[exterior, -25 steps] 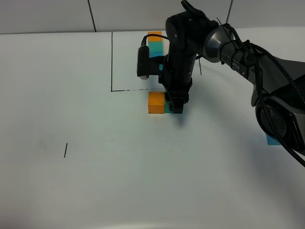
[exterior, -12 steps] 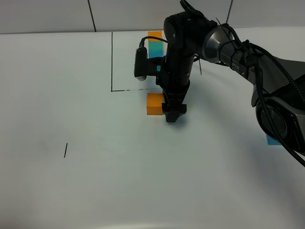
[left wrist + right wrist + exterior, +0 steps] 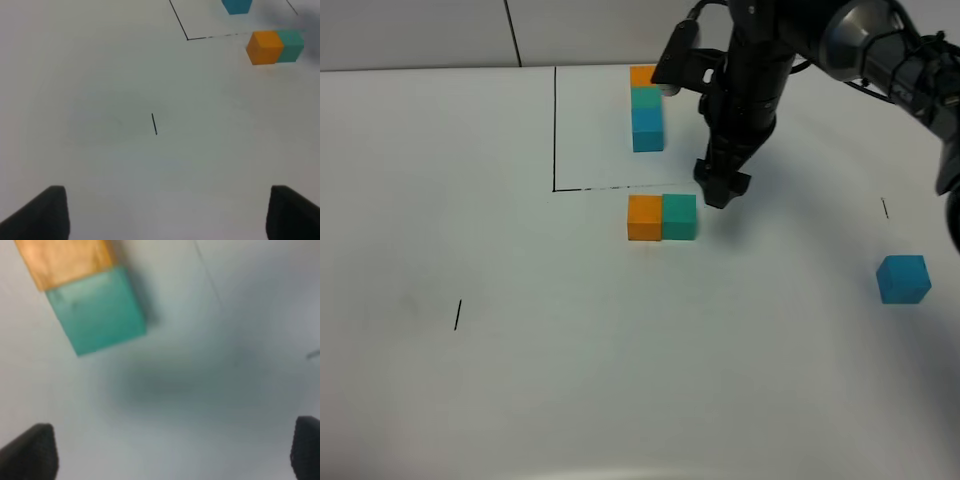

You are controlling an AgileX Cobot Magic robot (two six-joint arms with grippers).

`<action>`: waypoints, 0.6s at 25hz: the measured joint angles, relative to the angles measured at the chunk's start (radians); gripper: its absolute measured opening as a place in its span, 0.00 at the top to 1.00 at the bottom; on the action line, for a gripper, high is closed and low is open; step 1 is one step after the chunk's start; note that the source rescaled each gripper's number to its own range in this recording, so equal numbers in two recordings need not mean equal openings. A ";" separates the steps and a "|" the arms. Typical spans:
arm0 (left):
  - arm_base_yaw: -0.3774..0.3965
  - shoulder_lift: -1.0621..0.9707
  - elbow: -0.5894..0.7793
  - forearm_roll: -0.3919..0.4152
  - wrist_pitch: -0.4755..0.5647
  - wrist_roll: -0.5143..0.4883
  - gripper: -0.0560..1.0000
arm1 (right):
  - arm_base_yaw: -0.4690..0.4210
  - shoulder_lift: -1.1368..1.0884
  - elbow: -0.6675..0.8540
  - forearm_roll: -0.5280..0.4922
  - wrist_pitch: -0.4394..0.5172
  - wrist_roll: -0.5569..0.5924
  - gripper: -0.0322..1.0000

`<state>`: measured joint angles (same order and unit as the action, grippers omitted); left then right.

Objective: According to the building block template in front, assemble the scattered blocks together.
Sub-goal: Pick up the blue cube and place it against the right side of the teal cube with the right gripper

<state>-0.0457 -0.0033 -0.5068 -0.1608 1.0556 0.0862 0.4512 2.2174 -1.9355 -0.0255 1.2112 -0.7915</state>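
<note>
Your right gripper (image 3: pixel 720 188) hangs well above the table (image 3: pixel 520 380), beside the green block (image 3: pixel 679 216) but not touching it. In its wrist view the two fingertips (image 3: pixel 30 452) stand wide apart with nothing between them. The left gripper (image 3: pixel 170 215) is out of the overhead view. Its own camera shows its fingers spread too, over bare table, well apart from the blocks.

The green block sits against the orange block (image 3: pixel 645 217) in a row just outside the black outline (image 3: pixel 555 130). The right wrist picture is blurred, so the seam only appears to be flush. The template (image 3: pixel 645 100) runs orange, green, blue, so the piece left for you is the blue block (image 3: pixel 903 278), alone far off on the right side of the table.

Expect a small, rigid, light cube, probably with smooth faces that could slip under a shallow pinch. It lies slightly turned, so square your jaws to two opposite side faces and close on the middle of those faces, not on the corners. A light block like this will skid if a finger nudges it first, and the finished pair will shift just as easily when you press the blue one against the green
</note>
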 joint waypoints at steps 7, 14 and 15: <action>0.000 0.000 0.000 0.000 0.000 0.000 0.21 | -0.138 -0.259 0.462 -0.024 -0.158 0.306 0.12; 0.000 0.000 0.000 0.000 0.000 0.000 0.21 | -0.348 -0.469 0.872 -0.015 -0.386 0.583 0.14; 0.000 0.000 0.000 0.000 0.000 0.000 0.21 | -0.371 -0.478 0.905 -0.007 -0.403 0.596 0.14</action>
<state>-0.0457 -0.0033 -0.5068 -0.1608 1.0556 0.0862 0.0799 1.7393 -1.0307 -0.0321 0.8085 -0.1952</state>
